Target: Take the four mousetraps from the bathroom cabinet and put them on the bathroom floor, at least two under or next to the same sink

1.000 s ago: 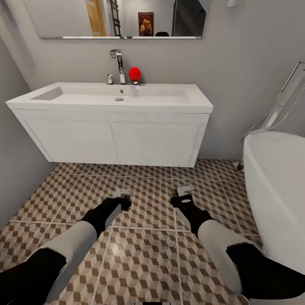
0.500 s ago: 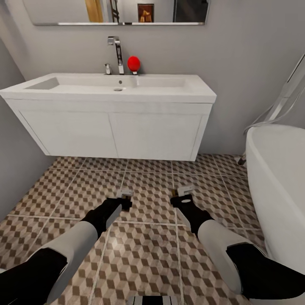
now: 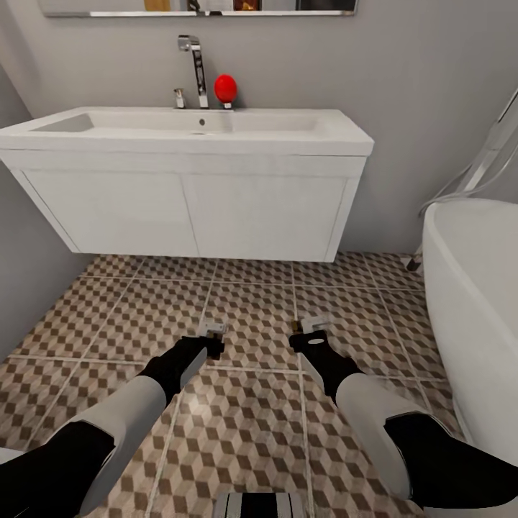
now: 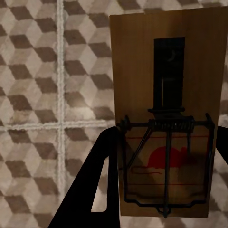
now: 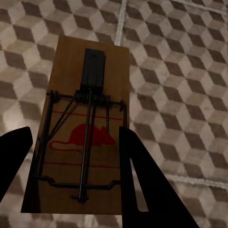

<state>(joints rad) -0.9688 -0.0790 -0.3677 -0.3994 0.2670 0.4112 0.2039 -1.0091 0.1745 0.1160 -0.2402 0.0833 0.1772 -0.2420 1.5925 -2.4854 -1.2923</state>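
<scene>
I'm facing the sink (image 3: 187, 137), which is sitting across the upper half of the head frame, and I'm carrying a trap in each hand. My left gripper (image 3: 211, 332) is hanging at centre-left over the floor (image 3: 244, 432), and its fingers are clamped on a mousetrap (image 4: 166, 118); in the left wrist frame the board is filling the right side, wire bar and red mouse print facing the camera, with one dark finger (image 4: 102, 190) pressing its lower-left edge. My right gripper (image 3: 311, 329) is hovering at centre-right, jaws closed on the second trap (image 5: 83, 128), which is sitting left of centre in the right wrist frame between two dark fingers (image 5: 142, 190).

Both traps are well above the tiles, so nothing is being set down yet. The open gap beneath the vanity is lying in the middle band of the head frame, above my grippers, and the tub (image 3: 475, 302) is crowding the right edge.

I'm judging this as the approach before the drop. To do it well I should be rolling in closer and lowering both arms until the boards are just off the tiles, keeping them flat so they land without flipping. I'm wanting them right at the foot of the vanity or under it, apart from each other, and the right arm staying wide of the tub. Letting go from this height could bounce a trap away from the sink.
</scene>
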